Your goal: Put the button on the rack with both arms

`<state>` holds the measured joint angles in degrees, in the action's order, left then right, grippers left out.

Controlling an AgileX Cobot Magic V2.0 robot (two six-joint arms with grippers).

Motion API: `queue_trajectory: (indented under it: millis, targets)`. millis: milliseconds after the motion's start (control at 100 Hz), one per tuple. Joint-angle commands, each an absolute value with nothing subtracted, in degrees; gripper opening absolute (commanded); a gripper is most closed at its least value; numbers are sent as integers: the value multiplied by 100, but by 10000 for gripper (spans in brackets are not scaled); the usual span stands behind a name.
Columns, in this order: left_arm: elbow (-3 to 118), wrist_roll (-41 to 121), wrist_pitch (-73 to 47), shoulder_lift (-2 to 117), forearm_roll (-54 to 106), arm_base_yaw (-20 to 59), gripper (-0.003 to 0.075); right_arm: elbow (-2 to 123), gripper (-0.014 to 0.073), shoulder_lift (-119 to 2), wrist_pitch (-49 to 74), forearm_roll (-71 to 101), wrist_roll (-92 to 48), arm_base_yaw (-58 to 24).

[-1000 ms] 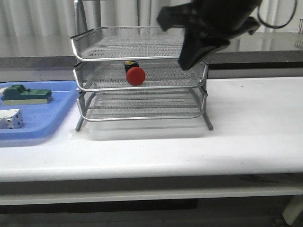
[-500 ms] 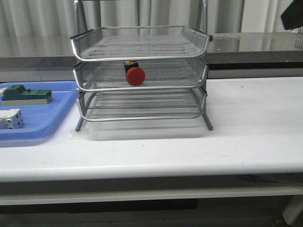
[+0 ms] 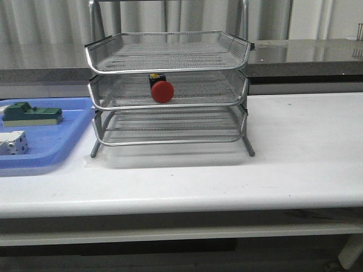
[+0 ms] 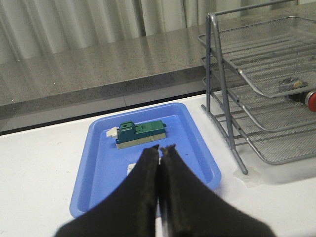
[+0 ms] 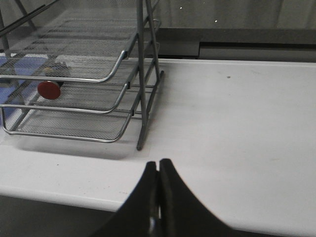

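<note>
The red button (image 3: pixel 162 90) lies on the middle tier of the silver wire rack (image 3: pixel 170 51), red head toward the front. It also shows in the right wrist view (image 5: pixel 49 89) and at the edge of the left wrist view (image 4: pixel 311 99). Neither arm shows in the front view. My left gripper (image 4: pixel 161 147) is shut and empty, in front of the blue tray, left of the rack (image 4: pixel 256 89). My right gripper (image 5: pixel 158 163) is shut and empty, over the white table near its front edge, right of the rack (image 5: pixel 98 79).
A flat blue tray (image 3: pixel 68 122) lies left of the rack with a green block (image 3: pixel 31 113) and a white block (image 3: pixel 12 142) in it. The green block also shows in the left wrist view (image 4: pixel 140 134). A grey counter runs behind the table.
The right arm, which was in front of the rack's top right a second ago, has drawn away to the right and left the front view. The button has not moved.
</note>
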<state>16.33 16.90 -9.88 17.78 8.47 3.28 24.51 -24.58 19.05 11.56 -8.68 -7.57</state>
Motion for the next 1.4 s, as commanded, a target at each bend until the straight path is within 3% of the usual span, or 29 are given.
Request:
queue_trajectory:
  millis: [0, 310, 1390]
  targets:
    - [1790, 1623, -501, 1816, 908, 320, -20, 2454, -57, -2028, 1755, 1118, -888, -546]
    - [1790, 1623, -501, 1816, 908, 320, -20, 2393, -57, -1309, 2431, 990, -893, -445]
    - [1790, 1623, -501, 1816, 908, 320, -20, 2097, -57, -934, 2094, 697, -882, -441]
